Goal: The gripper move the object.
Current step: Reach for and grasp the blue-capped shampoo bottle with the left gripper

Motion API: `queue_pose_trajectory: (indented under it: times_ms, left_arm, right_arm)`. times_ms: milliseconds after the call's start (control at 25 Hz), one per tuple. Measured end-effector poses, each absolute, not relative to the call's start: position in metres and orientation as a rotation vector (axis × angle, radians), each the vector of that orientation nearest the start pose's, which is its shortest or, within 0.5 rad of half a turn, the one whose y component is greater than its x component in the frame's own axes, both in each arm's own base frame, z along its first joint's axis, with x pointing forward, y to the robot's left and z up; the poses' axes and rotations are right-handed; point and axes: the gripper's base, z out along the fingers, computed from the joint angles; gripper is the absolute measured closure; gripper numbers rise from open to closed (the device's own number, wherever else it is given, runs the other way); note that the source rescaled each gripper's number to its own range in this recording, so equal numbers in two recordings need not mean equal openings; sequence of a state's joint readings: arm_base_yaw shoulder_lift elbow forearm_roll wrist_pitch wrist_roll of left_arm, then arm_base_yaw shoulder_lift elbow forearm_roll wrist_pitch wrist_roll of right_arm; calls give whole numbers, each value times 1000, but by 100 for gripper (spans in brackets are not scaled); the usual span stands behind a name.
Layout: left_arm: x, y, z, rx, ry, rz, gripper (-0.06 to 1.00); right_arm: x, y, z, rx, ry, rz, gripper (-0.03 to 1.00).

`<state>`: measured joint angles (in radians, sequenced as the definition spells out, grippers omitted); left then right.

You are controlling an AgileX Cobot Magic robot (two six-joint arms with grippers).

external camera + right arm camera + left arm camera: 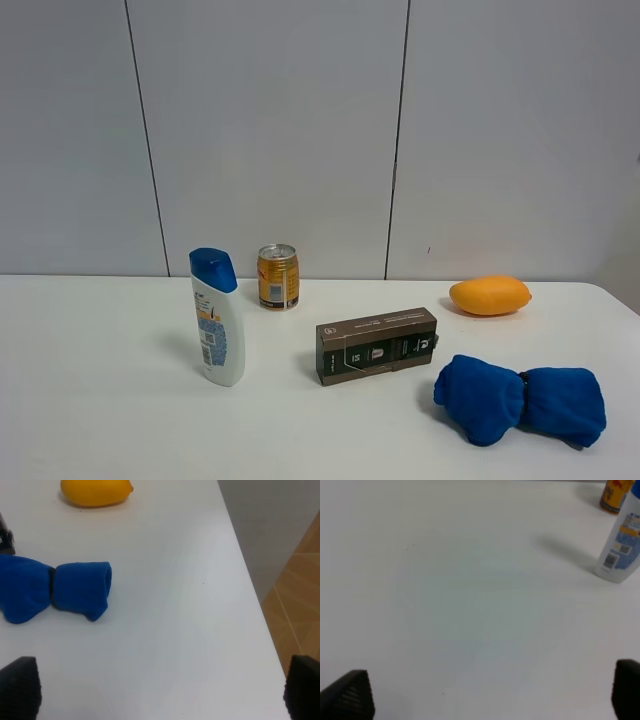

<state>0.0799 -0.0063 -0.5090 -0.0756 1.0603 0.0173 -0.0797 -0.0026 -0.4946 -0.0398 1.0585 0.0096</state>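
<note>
White worktop (445, 580) separates the left gripper (488, 694) from the shampoo bottle (217, 320), so a level approach looks wisest, closing on the body below the cap without tipping it. Its jaws stand wide apart, holding nothing; the right gripper (161, 687) is the same. The bottle stands upright near the gold can (278, 277), tall and white, blue-capped, with a blue-orange label.
</note>
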Motion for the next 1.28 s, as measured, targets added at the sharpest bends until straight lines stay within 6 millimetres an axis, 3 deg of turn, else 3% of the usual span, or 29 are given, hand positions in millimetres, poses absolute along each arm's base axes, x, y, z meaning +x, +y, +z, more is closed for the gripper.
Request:
queue_pose_trajectory:
  times_ms: [360,560,880,1280]
  left_arm:
    - [-6,-7,281,-58,2023,-41,2]
    - [9,-9,299,-63,1986,-82,2]
    - [66,-6,323,-38,1898,-98,2]
    - [129,2,313,67,1971,25,2]
  right_arm:
    - [-5,-3,276,93,2043,-91,-3]
    - [-5,-3,276,93,2043,-91,-3]
    - [-5,-3,276,93,2043,-91,-3]
    - [-5,-3,276,93,2043,-91,-3]
